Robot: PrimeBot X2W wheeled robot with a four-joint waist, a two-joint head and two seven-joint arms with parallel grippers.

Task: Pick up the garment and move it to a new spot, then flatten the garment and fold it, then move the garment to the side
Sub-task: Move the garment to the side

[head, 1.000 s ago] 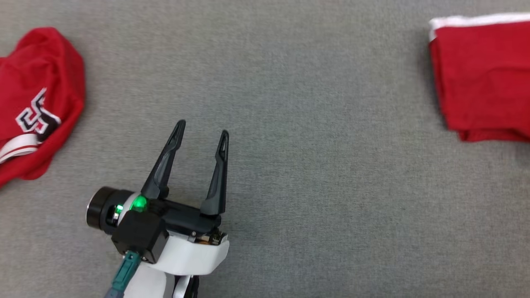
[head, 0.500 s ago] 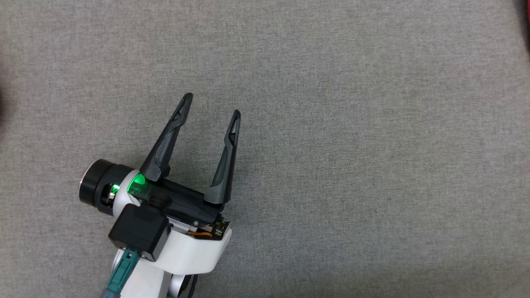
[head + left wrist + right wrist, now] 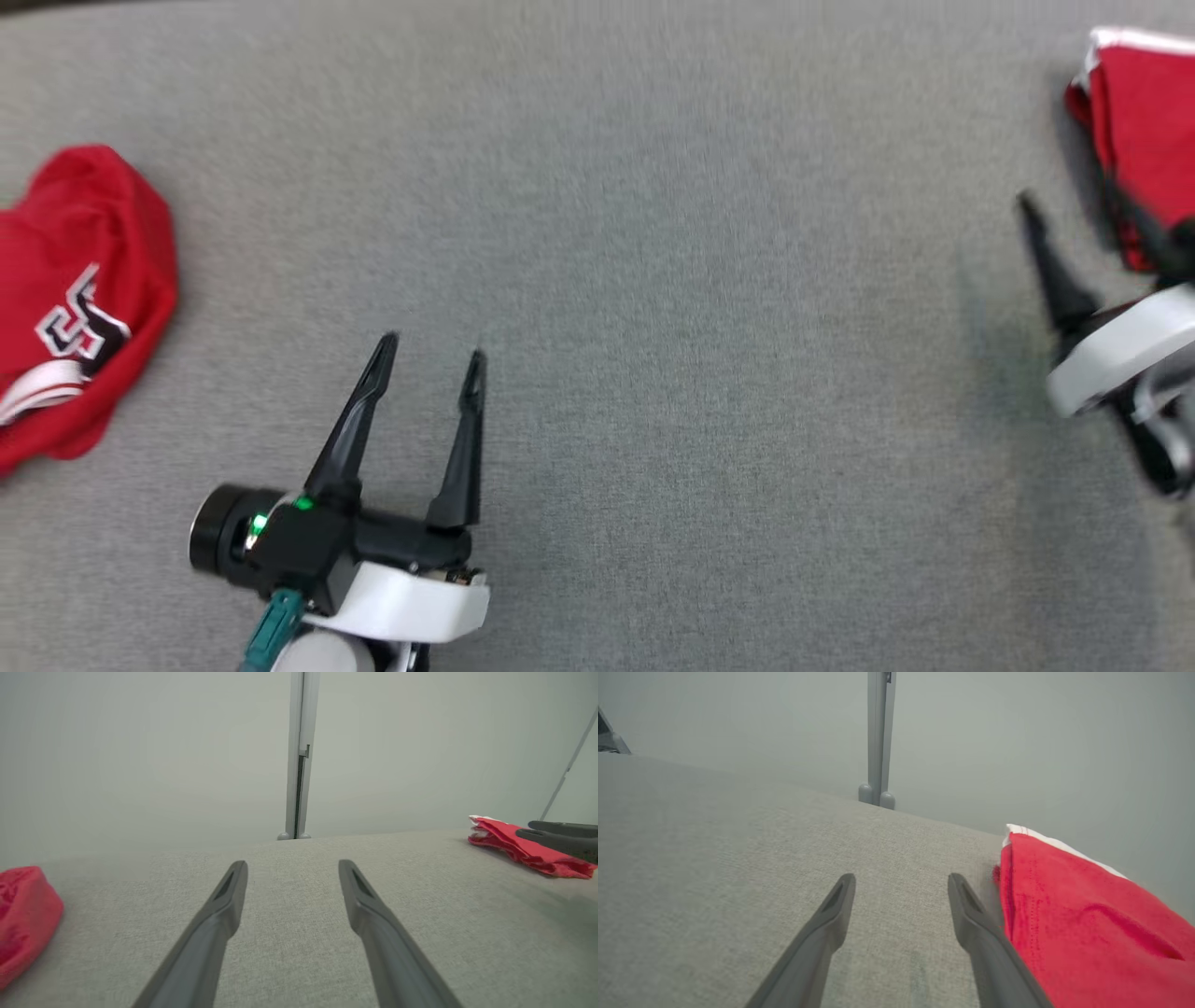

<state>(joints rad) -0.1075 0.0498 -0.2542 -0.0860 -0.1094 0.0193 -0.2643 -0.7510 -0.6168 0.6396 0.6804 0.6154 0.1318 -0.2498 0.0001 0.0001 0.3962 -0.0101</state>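
The garment (image 3: 1144,121) is red with a white trim and lies folded at the far right of the grey cloth table; it also shows as the garment (image 3: 1073,924) and the garment (image 3: 509,847). My right gripper (image 3: 1066,196) stands open just left of it, blurred, nothing between its fingers. In its own wrist view the right gripper (image 3: 901,882) has one finger alongside the fabric's edge. My left gripper (image 3: 429,347) is open and empty near the front left, seen from its wrist as the left gripper (image 3: 292,868).
A second red garment (image 3: 79,289) with a black-and-white print lies crumpled at the table's left edge, seen too as a red heap (image 3: 23,910). A grey post (image 3: 299,756) stands behind the table's far edge. Bare grey cloth (image 3: 709,355) spreads between the two arms.
The head camera has swung about, so the whole picture shifted. My right gripper has come into view beside the folded garment with its jaws apart. The left gripper stays open.
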